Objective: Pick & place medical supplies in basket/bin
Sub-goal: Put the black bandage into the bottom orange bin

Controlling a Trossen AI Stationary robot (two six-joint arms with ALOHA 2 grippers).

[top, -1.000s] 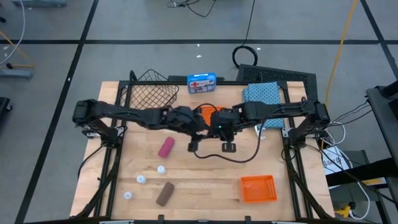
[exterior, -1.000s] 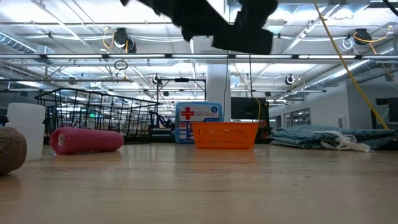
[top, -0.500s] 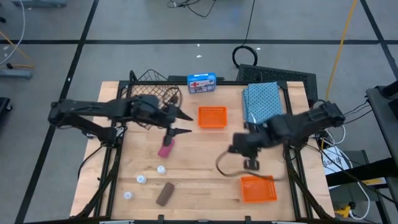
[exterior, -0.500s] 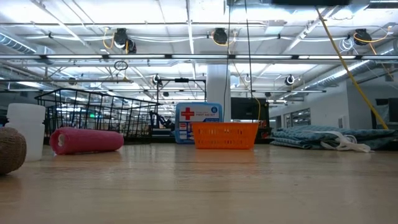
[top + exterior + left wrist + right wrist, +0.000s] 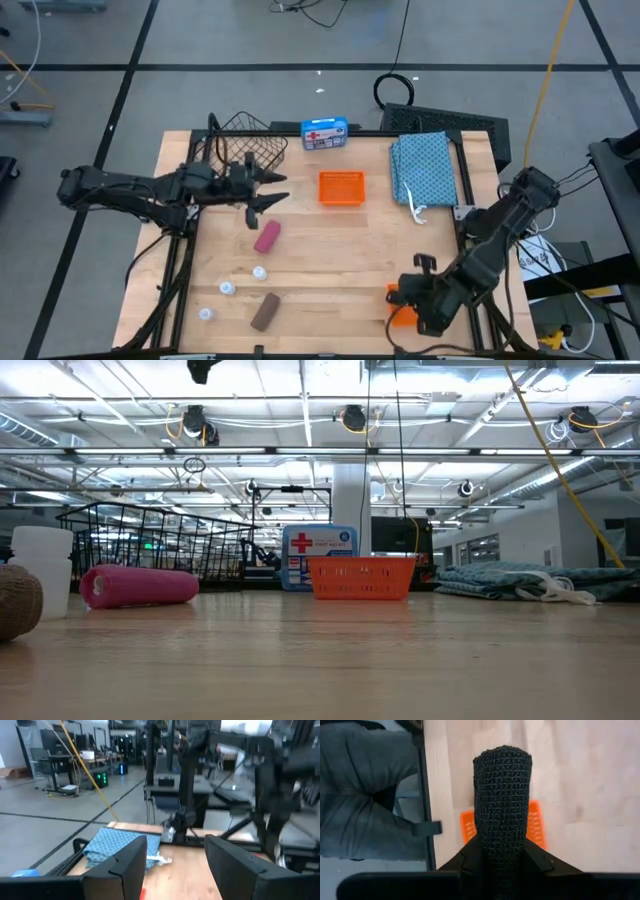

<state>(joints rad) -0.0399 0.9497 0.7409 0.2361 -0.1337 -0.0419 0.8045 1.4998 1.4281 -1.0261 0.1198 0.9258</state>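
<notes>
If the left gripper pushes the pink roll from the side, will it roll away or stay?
The pink roll lies on its side on the bare table, so it would probably roll if pushed across its axis. Its surface looks like soft wrap, so it likely gives a little and is light. The left gripper, open, is near the basket.

A blue box (image 5: 320, 557), standing left of center in the low view and at the top center of the table in the high view, bore a red cross and small lettering on its white label that was too small to read.
</notes>
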